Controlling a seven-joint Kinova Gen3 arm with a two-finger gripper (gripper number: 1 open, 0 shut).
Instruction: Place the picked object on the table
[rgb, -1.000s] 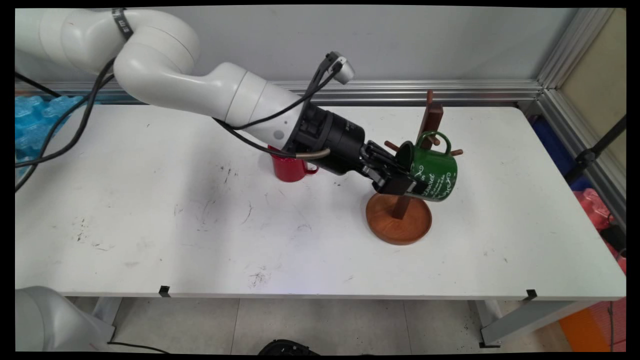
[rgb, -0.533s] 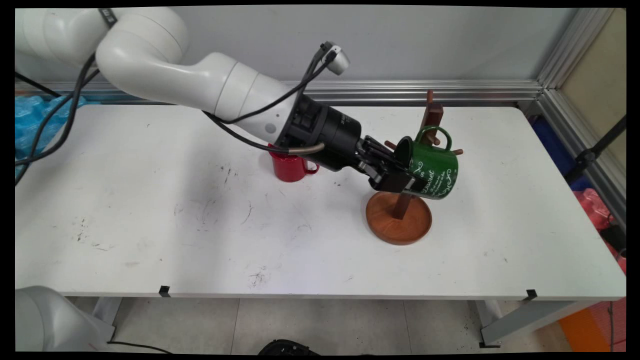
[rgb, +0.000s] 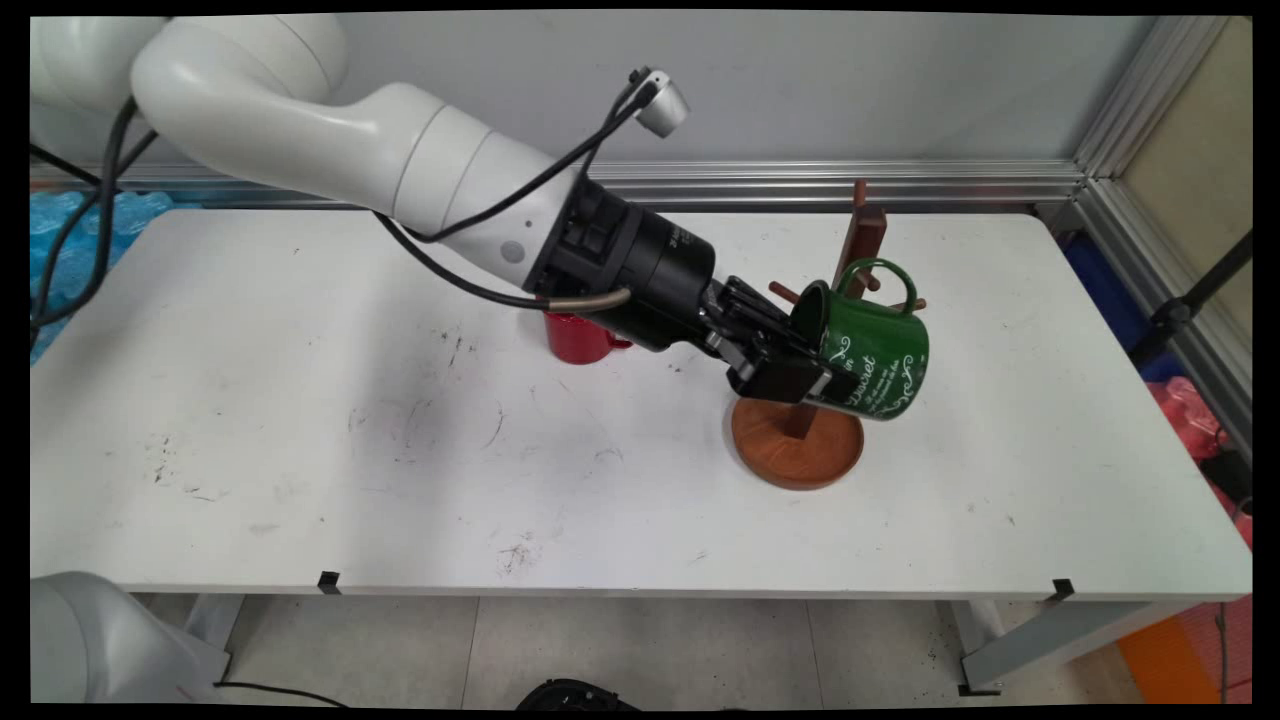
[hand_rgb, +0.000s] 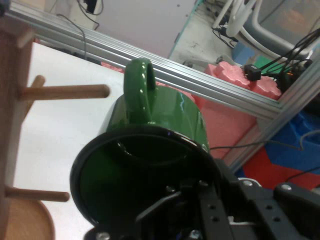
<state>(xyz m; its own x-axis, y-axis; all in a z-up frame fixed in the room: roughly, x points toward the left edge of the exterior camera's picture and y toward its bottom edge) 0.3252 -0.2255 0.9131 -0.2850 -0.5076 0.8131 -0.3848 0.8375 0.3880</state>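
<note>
Bright, even light, soft shadows (hand view's foreground slightly blurred).

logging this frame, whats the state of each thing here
gripper: shut on the green mug's rim
green mug: held tipped on its side in the air, handle up, beside the rack's pegs
mug rack: upright on the table, no mug on its pegs
red mug: upright on the table behind the arm

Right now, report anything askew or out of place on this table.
The green mug lies on its side in the air, clamped at the rim by the gripper beside the wooden mug tree; its handle is on no peg. The red mug stands upright. Scuffs mark the table.
</note>
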